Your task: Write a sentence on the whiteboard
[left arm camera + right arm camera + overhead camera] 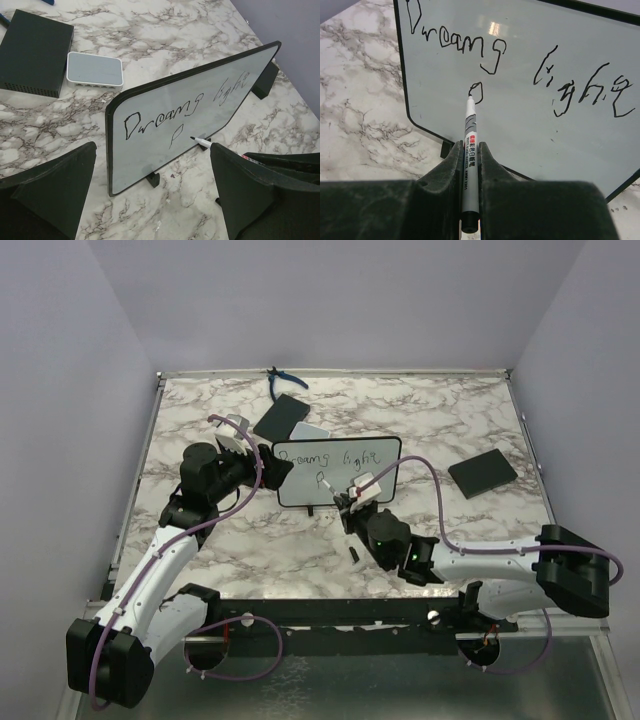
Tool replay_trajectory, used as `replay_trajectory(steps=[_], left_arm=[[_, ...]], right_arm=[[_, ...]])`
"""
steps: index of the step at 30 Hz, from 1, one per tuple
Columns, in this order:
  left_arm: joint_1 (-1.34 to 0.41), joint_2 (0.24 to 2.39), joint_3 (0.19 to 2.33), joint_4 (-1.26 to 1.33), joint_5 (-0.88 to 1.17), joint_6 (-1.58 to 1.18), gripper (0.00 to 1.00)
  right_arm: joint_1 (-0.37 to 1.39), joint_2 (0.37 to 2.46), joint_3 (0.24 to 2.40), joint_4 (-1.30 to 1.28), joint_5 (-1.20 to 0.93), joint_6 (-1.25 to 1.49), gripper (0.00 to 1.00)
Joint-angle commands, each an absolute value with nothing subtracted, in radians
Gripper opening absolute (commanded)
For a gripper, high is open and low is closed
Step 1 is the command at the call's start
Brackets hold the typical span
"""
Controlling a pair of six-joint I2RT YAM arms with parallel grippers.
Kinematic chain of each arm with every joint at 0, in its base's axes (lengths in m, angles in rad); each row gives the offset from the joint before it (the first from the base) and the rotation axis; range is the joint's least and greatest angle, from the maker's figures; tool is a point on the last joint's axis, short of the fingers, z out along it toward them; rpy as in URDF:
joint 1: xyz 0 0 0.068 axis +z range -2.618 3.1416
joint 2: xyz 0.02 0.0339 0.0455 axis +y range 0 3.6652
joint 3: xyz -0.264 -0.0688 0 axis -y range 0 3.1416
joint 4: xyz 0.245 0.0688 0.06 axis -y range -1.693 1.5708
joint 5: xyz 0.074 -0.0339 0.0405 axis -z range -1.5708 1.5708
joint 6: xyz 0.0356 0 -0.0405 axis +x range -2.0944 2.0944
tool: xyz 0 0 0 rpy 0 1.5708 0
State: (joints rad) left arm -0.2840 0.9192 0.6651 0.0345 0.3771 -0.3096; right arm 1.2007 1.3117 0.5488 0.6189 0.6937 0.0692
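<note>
The whiteboard (pixel 372 487) stands upright on its two black feet mid-table. It also shows in the left wrist view (pixel 145 160) and the right wrist view (pixel 520 130). The sentence (pixel 452 45) reads "Dreams light" on the top line, with a lone "p" below it. My right gripper (pixel 469 146) is shut on a grey-white marker (pixel 470 127). The marker's tip is just off the board near the "p". In the top view the right gripper (pixel 352 496) is in front of the board's lower middle. My left gripper (pixel 152 150) is open, with its fingers by the board's left edge and not touching it.
Two flat black rectangles lie on the table, one behind the board (pixel 281 417) and one at the right (pixel 483 472). A grey-white pad (pixel 95 70) lies behind the board. Blue pliers (pixel 283 381) lie at the far edge. A small black cap (pixel 354 554) lies in front of the board.
</note>
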Motion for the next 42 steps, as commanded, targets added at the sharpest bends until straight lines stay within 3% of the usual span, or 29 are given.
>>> replay_trajectory(steps=[1,24,42], left_arm=[[-0.289,0.913,0.666,0.032,0.36,-0.296,0.97],[-0.276,0.931,0.666,0.032,0.356,-0.295,0.97],[-0.272,0.931,0.666,0.032,0.357,-0.296,0.97]], right_arm=[[1.185,1.287,0.52,0.604,0.695,0.084,0.01],[1.145,1.26,0.475,0.66,0.629,0.063,0.0],[1.137,1.341,0.514,0.66,0.7,0.074,0.01]])
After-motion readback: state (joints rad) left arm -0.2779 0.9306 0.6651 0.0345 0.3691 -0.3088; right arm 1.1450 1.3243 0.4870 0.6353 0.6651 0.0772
